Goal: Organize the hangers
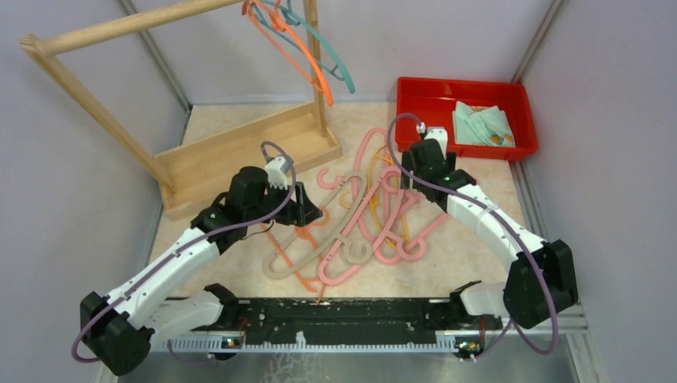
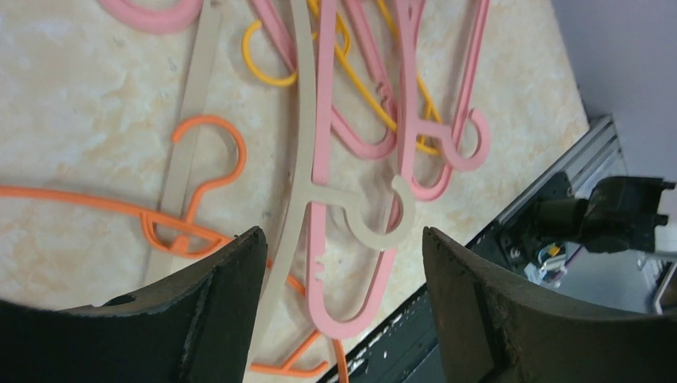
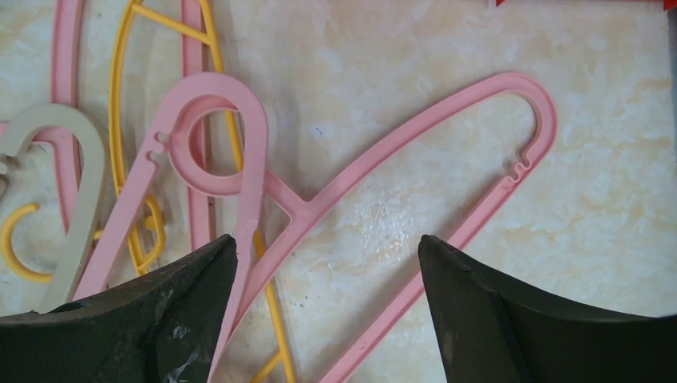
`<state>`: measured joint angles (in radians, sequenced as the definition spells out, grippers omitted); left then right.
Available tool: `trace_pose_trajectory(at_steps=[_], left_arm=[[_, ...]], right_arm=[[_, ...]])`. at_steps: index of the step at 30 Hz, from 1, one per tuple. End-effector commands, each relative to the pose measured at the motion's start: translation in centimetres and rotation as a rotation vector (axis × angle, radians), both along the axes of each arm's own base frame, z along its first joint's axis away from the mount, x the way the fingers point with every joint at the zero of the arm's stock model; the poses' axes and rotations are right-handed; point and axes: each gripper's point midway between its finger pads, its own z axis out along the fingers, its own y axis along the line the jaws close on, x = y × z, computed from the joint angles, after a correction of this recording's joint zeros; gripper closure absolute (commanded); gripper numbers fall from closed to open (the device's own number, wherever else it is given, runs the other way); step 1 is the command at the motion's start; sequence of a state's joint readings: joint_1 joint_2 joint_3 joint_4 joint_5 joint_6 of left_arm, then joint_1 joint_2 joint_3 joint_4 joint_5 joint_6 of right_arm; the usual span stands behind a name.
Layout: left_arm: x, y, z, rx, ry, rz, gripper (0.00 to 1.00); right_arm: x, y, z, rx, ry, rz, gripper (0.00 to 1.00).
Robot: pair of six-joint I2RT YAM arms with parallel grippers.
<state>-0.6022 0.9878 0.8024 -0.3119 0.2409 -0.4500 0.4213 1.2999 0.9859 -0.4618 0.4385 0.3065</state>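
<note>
**Top view.** It alone takes in the whole station. One wooden rack is noted at the far left. Two hangers are hung on its pole, one orange hanger and one teal hanger. One red tray is noted at the far right, with pale green folded cloths inside. The loose hangers are heaped in a tangle at the middle of the worktop. Pink, beige, orange and yellow are seen in it. The overlaps prevent a full count from this view. The left jaws are placed over the heap's left edge, the right jaws over its far right edge.

**Left wrist view.** Detail lost from above is given here. The left jaws are seen spread wide with nothing between them, above the worktop. Under the gap lie one beige hook and a pink frame. One orange hook lies to the left. One yellow frame is threaded beneath two pink ones and over another. A second beige bar is noted; whether it belongs to the same hanger cannot be told.

**Right wrist view.** The right jaws are likewise seen wide apart and gripping nothing. One pink shoulder loop lies flat under the gap. One pink hook, one yellow frame and one beige shoulder end are recorded at the left.
</note>
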Motion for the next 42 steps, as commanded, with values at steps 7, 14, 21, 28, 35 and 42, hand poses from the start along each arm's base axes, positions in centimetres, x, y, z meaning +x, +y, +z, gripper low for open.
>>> trace_pose_trajectory(at_steps=[7,14,21,28,35,42], left_arm=[[-3.5,2.6,-7.3,0.152,0.295,0.166,0.36],[-3.8,3.9,-10.6,0.264,0.456,0.29,0.43],[-3.0,3.2,-12.4,0.244,0.515,0.354,0.42],[-2.1,2.5,-14.0,0.19,0.541,0.422,0.42],[-0.2,2.6,-15.2,0.184,0.555,0.552,0.45],[0.7,2.7,-15.7,0.194,0.554,0.613,0.45]], right_arm=[[-0.7,0.0,0.7,0.054,-0.027,-0.005,0.17],[-0.8,0.2,0.6,0.059,-0.017,0.008,0.18],[-1.1,0.3,0.1,0.06,-0.001,0.015,0.18],[-1.6,0.4,-1.0,0.063,0.023,0.031,0.18],[-2.0,0.4,-1.7,0.063,0.038,0.038,0.19],[-2.8,0.0,-1.9,0.067,0.029,0.034,0.2]])
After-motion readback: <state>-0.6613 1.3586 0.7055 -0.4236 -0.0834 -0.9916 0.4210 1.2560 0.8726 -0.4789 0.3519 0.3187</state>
